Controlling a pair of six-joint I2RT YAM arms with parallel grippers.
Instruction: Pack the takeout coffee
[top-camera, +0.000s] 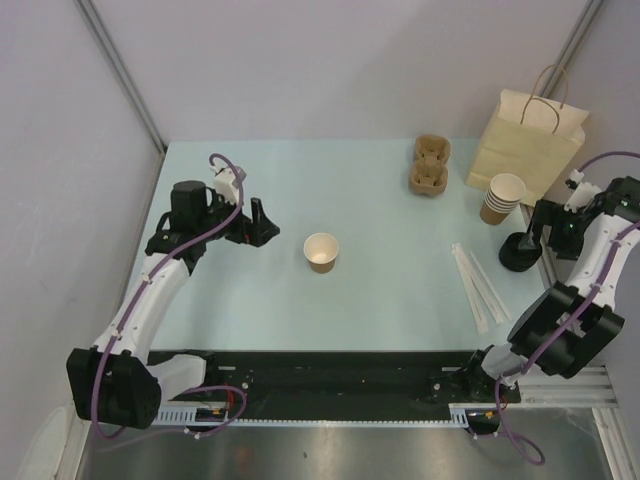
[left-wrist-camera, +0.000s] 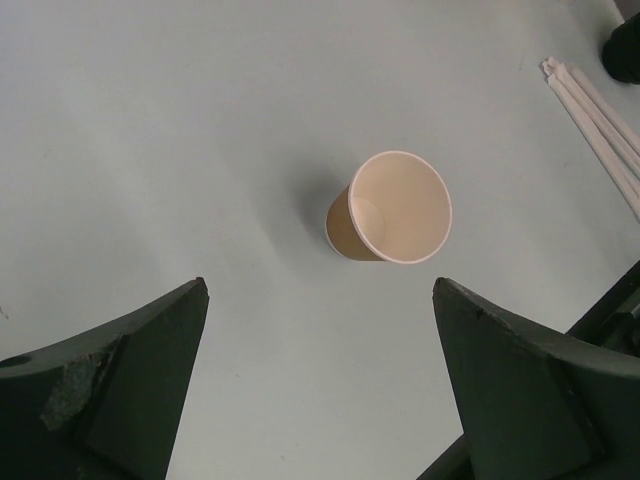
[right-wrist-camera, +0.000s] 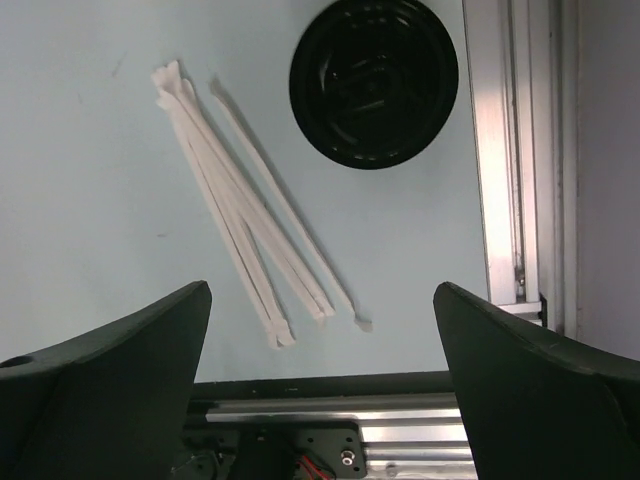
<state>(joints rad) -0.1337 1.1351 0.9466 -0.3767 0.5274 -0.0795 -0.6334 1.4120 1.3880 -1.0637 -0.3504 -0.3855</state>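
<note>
Small brown kraft-paper cup (left-wrist-camera: 390, 207) upright, untouched | left gripper (left-wrist-camera: 320, 285) spread wide, near it | right gripper (right-wrist-camera: 320, 290) spread wide near long white wrapped straws (right-wrist-camera: 240, 230)

Top external: high, behind the arm bases, looking down over the whole table (top-camera: 250, 180), cup (top-camera: 321, 252) near centre.
Left wrist: close, tilted down at the cup from its left.
Right wrist: close, looking straight down, well right of the cup. It shares the straws (right-wrist-camera: 232, 222) with both other views.
</note>
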